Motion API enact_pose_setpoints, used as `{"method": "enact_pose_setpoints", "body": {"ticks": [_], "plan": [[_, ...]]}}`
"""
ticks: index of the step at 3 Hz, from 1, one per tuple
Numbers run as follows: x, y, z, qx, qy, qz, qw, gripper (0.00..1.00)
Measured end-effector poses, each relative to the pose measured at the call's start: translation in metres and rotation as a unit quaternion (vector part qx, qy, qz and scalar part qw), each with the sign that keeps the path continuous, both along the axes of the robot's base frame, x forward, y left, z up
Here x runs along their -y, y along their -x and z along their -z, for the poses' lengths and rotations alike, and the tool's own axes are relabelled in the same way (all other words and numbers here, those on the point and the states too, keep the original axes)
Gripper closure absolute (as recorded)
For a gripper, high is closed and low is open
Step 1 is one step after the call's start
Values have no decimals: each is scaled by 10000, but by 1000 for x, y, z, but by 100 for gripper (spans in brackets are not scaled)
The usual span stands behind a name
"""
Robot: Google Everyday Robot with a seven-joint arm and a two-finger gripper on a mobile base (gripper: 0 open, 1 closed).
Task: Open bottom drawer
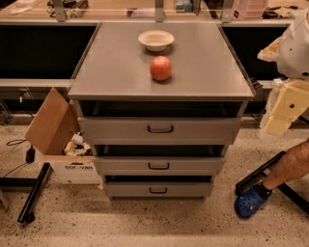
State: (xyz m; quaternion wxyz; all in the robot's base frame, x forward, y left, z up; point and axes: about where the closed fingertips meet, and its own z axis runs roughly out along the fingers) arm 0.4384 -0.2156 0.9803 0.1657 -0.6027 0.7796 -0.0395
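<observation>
The setting is presenting as a robotics lab or test workshop. Long workbenches (120, 12) are running along the back, carrying loose equipment. A grey metal drawer cabinet (116, 72) is standing on a speckled hard floor (145, 222). A cardboard box (50, 128) of scrap and a cable (30, 153) are lying beside it. A robot arm (297, 43) is hanging at the right edge, its gripper (279, 120) near the cabinet's right side.

Only one readable mark: dark print on the front of the white box (58, 171) that sits under the cardboard flap (50, 120), left of the cabinet (116, 72). It reads roughly "cor van" (middle characters unclear, so not a firm read). The gripper (279, 120) hangs at the right edge, beside the cabinet's upper right corner and well apart from that box.
</observation>
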Motion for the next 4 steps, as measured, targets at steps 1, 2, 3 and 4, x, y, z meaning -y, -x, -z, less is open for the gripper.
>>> {"method": "enact_pose_setpoints", "body": {"ticks": [1, 2, 3, 4], "plan": [[0, 0, 0, -1, 0, -1, 10000, 0], [-2, -3, 22, -142, 13, -157, 9998, 0], [-7, -5, 67, -424, -56, -434, 9981, 0], [-15, -1, 119, -741, -204, -656, 9949, 0]]}}
